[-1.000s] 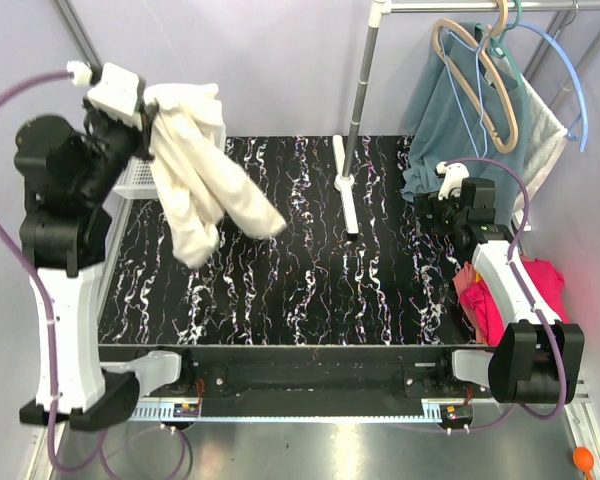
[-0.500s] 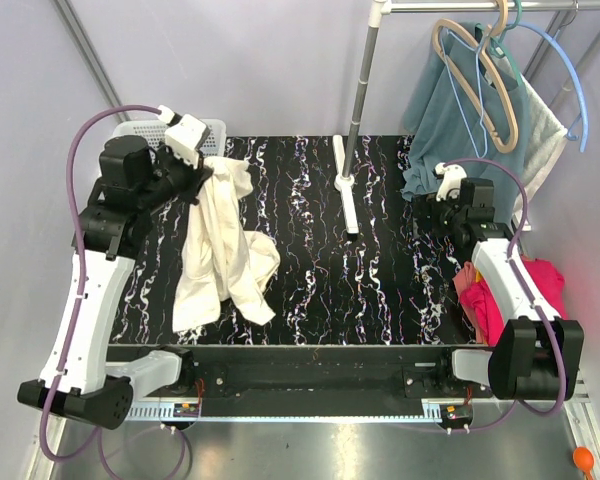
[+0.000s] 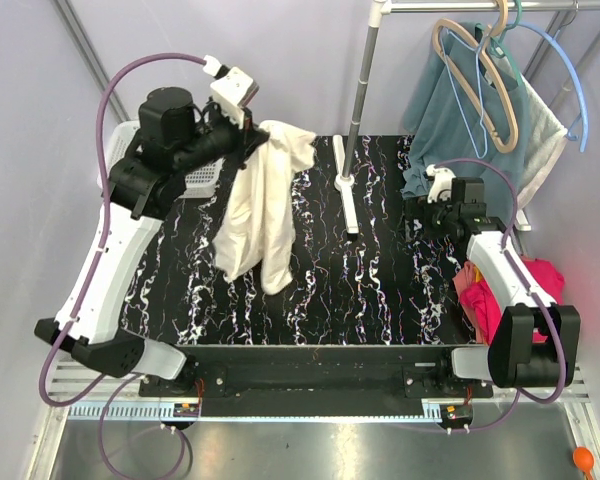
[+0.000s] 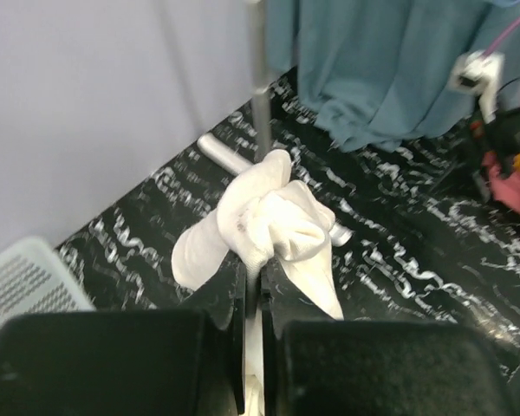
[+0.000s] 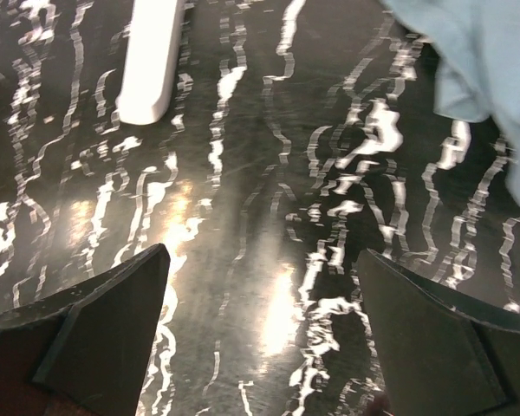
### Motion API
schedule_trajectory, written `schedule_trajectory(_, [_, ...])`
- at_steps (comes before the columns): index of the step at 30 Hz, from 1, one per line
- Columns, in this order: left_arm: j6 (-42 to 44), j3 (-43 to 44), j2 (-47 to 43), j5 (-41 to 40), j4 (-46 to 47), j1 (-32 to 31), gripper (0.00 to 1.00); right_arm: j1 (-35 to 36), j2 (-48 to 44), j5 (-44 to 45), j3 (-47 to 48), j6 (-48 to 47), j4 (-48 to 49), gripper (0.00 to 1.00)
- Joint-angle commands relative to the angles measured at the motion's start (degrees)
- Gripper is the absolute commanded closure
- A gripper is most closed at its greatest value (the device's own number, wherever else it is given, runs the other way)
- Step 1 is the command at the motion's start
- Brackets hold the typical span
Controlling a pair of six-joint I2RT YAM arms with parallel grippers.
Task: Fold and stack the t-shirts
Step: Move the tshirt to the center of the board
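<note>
Two sets of jaws, two very different states. My left jaws are pinched nearly closed on a bunched fold of the cream t-shirt point(image 3: 260, 205), held high over the far-left part of the worktop point(image 3: 380, 290), just to the right of the white mesh basket point(image 3: 195, 180). My right jaws are spread wide and hold nothing. They hang low over the far-right of the worktop beside the hem of the teal garment point(image 3: 450, 130). The shirt hangs straight down from my left jaws as a crumpled column, so its long axis is upright and its loose end points at the worktop. From above I cannot quite tell whether that end brushes the surface or hangs just clear. Seen from my right jaws, the shirt lies well off to the left, with the white rack foot point(image 3: 345, 190) between us, so only my left arm can place it for now. The folded pink t-shirt point(image 3: 545, 280), with a sliver of orange t-shirt point(image 3: 467, 278) beside it, sits at the right edge close to my right arm. I judge the folding of the cream shirt not yet begun. It first needs lowering and dragging out flat on the open middle of the worktop, clear of the rack foot, before my right jaws can reach a hem or sleeve.
</note>
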Motion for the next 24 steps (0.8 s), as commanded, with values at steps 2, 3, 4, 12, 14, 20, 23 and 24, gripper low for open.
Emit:
schedule_trajectory(2, [-1.44,6.14,2.6,0.54,4.06,-3.24,1.0,3.52,0.83,-2.87,2.78,0.26,-0.17,0.0])
schedule_trajectory(3, [-1.18,5.97,3.04,-0.16,4.06,-3.42,1.0,3.96,1.09,-2.87,2.78,0.08,-0.17,0.0])
schedule_trajectory(4, [-0.91,5.71,3.22,-0.42,4.14,-3.59,1.0,4.58,1.62,-2.7,2.78,-0.44,-0.34,0.0])
schedule_trajectory(12, [6.64,-17.53,-2.74,-10.34,13.36,-3.77,0.99,8.27,4.52,-1.99,3.22,-2.21,-1.49,0.0])
schedule_trajectory(14, [9.8,-23.27,-4.68,-16.65,17.39,-3.77,0.99,8.89,5.05,-1.99,3.22,-2.38,-1.58,0.0])
schedule_trajectory(20, [15.61,-41.91,-11.18,-30.27,25.13,-3.68,0.98,13.89,8.12,0.11,4.1,-3.35,-2.37,0.0])
schedule_trajectory(23, [17.72,-48.85,-14.08,-36.09,28.83,-3.68,1.0,16.09,9.88,1.17,4.8,-3.79,-2.72,0.0])
schedule_trajectory(24, [18.33,-49.83,-14.79,-36.72,29.28,-3.68,1.0,16.18,10.32,1.17,4.89,-3.79,-2.81,0.0])
